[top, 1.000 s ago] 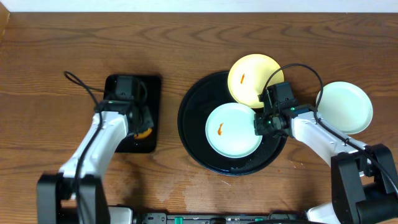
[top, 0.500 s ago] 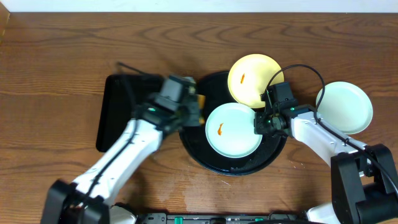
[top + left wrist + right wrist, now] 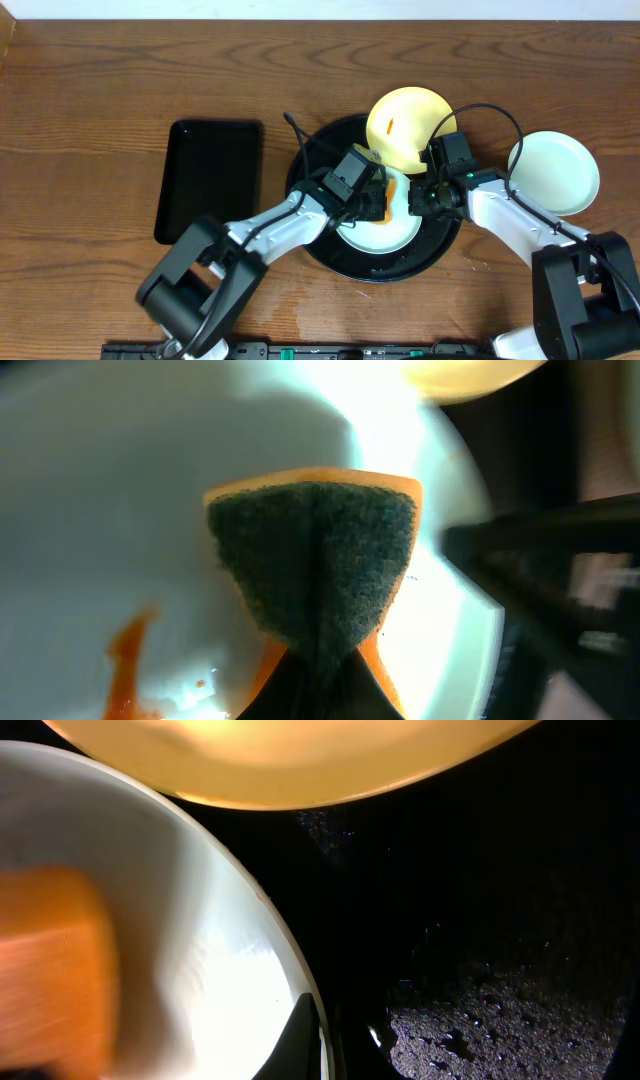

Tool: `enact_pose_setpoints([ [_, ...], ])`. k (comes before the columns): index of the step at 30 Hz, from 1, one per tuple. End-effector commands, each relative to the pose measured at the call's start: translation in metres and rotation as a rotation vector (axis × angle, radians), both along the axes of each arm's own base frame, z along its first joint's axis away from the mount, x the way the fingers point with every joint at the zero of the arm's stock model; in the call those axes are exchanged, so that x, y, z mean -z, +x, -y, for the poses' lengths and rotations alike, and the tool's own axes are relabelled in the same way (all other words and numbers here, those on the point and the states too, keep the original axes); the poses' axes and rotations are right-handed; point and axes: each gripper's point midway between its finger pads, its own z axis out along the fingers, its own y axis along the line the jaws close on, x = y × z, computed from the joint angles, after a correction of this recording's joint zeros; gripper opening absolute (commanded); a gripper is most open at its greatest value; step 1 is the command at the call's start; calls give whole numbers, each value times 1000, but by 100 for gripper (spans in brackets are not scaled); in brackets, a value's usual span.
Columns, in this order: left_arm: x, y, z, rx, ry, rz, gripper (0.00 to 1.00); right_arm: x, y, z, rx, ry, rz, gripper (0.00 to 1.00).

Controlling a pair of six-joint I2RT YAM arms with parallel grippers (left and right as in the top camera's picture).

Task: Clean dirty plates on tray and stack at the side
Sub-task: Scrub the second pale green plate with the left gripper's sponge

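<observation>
Bench [image 3: 90, 90], left side: rectangular tray [image 3: 210, 180]. Centre: left claw [image 3: 378, 197] pinches an orange-and-green sponge [image 3: 315, 555], held over the mint plate [image 3: 375, 232] that lies inside the round tray [image 3: 310, 215]; an orange smear [image 3: 125, 655] shows beside the sponge. The yellow plate [image 3: 405, 125] overlaps the round tray's far rim. Right of centre: right claw [image 3: 422, 197] is pressed together on the mint plate's right rim. Far right: second mint plate [image 3: 555, 172] rests on the bench.
</observation>
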Motion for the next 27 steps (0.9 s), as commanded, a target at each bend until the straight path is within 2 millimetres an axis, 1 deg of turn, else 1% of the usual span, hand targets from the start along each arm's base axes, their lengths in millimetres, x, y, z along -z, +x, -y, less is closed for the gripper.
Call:
enact_pose_setpoints([
  [1,16,-5,-6,-35,16,-89,8,17,-11,15,38,-80,-42,1],
  [2,21,-4,-11,-47,43,-94,7,17,-11,15,38,-80,-42,1],
  [4,34,-1,-30,-95,142,-83,7,17,-11,15,38,-80,-42,1],
  [5,41,1,-45,-129,219,-68,7,17,-11,15,38,-80,-42,1],
  [6,43,3,-53,-149,259,-52,7,17,-11,15,38,-80,-42,1],
  [9,43,14,-65,-194,322,6,7,18,-12,15,38,-82,-46,1],
  [13,41,30,-84,-256,412,94,7,18,-14,16,38,-85,-57,1],
  [17,35,43,-99,-265,504,185,7,19,-16,16,38,-87,-65,1],
  [23,20,62,-118,-249,651,323,7,19,-19,17,37,-91,-76,1],
  [27,6,72,-135,-262,770,400,7,19,-20,17,38,-92,-79,1],
])
